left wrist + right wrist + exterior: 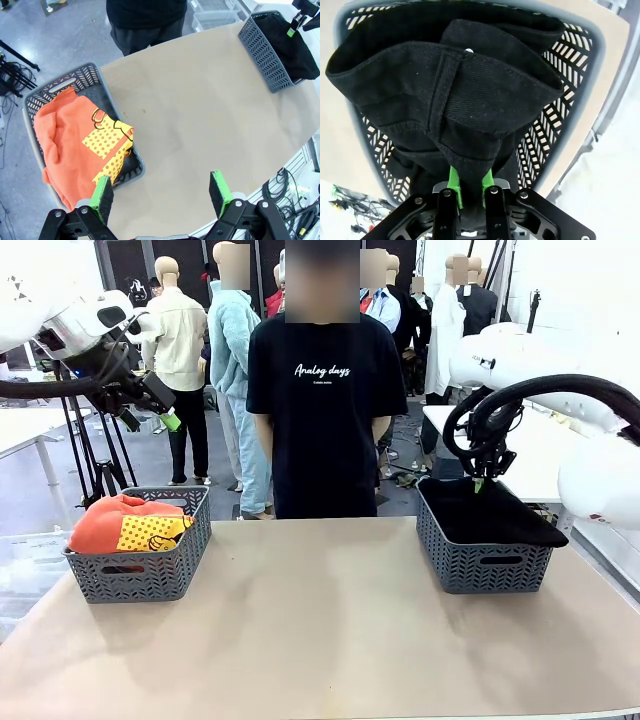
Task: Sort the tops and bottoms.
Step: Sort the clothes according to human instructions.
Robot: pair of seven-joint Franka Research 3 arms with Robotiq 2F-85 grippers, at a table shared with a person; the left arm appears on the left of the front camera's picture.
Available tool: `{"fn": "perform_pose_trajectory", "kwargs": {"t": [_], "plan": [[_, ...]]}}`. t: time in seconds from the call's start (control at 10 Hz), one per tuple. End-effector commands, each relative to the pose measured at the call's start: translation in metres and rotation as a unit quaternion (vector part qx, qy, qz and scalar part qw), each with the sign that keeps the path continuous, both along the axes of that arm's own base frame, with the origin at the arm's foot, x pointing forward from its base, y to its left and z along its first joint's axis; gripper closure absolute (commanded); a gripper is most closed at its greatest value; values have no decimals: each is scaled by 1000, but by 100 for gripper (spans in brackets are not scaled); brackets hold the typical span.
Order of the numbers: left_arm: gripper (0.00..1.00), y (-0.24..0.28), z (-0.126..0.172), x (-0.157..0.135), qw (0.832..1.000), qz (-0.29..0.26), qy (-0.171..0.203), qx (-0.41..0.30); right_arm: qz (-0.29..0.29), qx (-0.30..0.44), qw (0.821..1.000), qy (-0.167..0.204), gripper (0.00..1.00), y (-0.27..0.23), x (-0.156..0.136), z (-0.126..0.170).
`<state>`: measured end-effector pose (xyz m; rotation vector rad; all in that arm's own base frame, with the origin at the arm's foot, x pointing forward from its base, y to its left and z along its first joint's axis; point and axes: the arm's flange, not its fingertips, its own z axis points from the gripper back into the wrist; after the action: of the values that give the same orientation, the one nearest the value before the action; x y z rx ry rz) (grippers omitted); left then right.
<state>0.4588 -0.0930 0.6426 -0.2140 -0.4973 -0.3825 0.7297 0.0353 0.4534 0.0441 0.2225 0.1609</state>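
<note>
Pinched in the right gripper (468, 187) above its basket (484, 562), black bottoms (450, 95) could be draped over the rim if released off-centre; the left gripper (162, 192) is held open.

"Analog days" on person's tee (322, 371)

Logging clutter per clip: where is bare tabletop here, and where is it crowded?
Bare: the whole table between the left basket and right basket, plus the near edge. Crowded: both baskets, one holding the orange top, the other the black bottoms.
</note>
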Motion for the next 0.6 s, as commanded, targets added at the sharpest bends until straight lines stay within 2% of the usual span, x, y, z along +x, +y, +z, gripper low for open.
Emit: {"fn": "perform_pose_trajectory", "kwargs": {"t": [0.0, 0.4, 0.5], "plan": [[0, 1, 1, -1, 1000, 1, -2, -1, -1, 13, 1000, -6, 91, 3, -4, 4], [0, 1, 1, -1, 1000, 1, -2, -1, 4, 4, 1000, -23, 15, 4, -8, 14], [0, 1, 1, -1, 1000, 1, -2, -1, 0, -2, 1000, -28, 0, 5, -10, 18]]}}
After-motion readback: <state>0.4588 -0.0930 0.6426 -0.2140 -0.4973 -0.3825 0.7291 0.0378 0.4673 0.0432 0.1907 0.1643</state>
